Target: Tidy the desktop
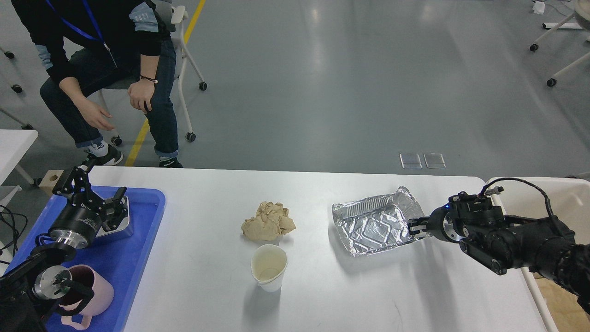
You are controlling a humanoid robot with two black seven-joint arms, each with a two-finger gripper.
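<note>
The white worktop (322, 295) fills the lower view; on its left a blue tray (138, 258) holds a pink mug (99, 295) and a metal dish (120, 225) (left tool (99, 196) spread apart above it). The right tool (414, 227) is clamped on an empty foil tray (375, 223); a paper cup (268, 266) stands empty

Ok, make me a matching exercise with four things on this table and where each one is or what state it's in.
Things:
1. foil tray
2. paper cup
3. paper wad
4. pink mug

States:
A. on the blue tray
B. crumpled, mid-table
C. gripped at its edge by the right gripper
D. upright, nearest the table's front edge

Pairs: 1-C, 2-D, 3-B, 4-A
</note>
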